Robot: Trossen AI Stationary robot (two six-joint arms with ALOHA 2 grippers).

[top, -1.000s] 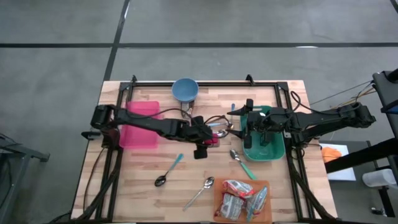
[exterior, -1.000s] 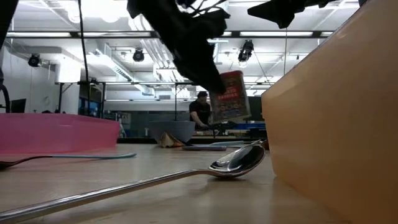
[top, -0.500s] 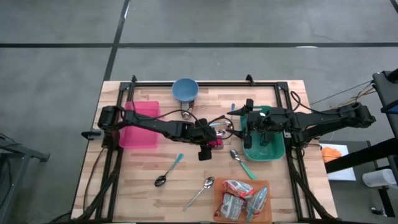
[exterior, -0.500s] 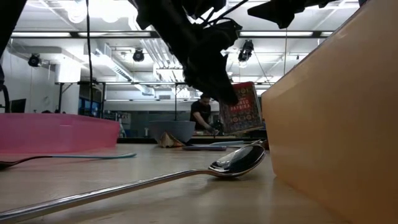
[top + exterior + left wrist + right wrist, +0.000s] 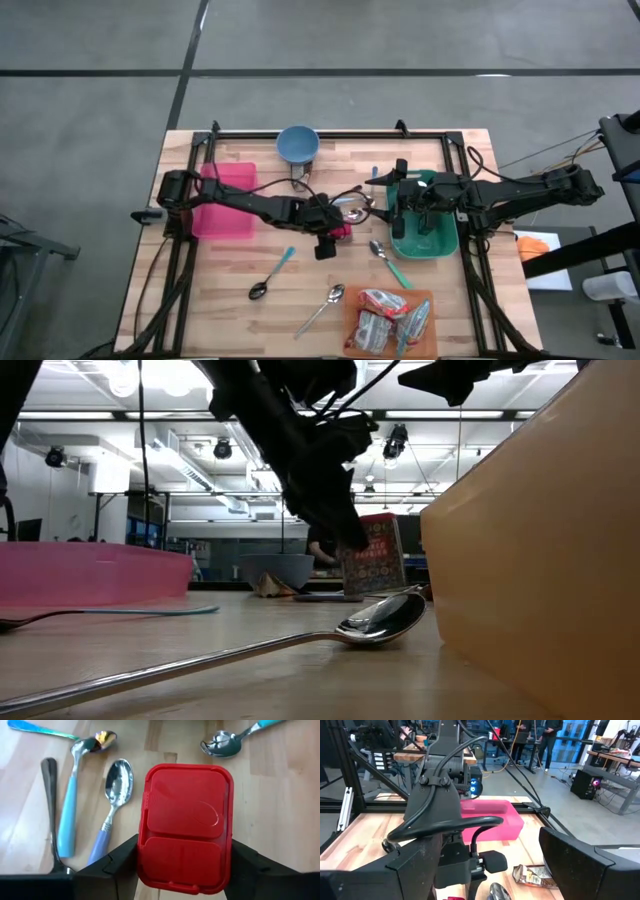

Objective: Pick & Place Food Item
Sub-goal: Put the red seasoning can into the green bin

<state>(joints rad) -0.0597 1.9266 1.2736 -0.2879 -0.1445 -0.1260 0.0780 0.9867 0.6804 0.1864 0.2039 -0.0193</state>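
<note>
A red food pack [image 5: 185,827] with a moulded lid is between the fingers of my left gripper [image 5: 185,867], which is shut on it over the table's middle [image 5: 338,228]. In the low view the pack [image 5: 370,555] stands almost upright under the fingers. My right gripper [image 5: 490,870] stands open above the green bin [image 5: 440,245] at the right, with nothing between its fingers. My left gripper pinches the pack's two long sides [image 5: 142,870] between its two fingers, near one short end. The fingers slant down from the table's left. The pack hangs below them, tilted. Its lower edge [image 5: 372,592] is at the table top; whether it touches, I cannot tell.
Several spoons lie around the pack [image 5: 112,795], and more nearer the front [image 5: 272,275] [image 5: 322,308] [image 5: 390,262]. An orange tray [image 5: 352,318] with food packets stands at the near right. A pink bin [image 5: 228,200] is at the left, a blue bowl [image 5: 298,145] at the far edge.
My left gripper has gone down toward the table with the red pack still in its fingers. The pack has sunk from well above the table to just at its surface and has turned a little.
</note>
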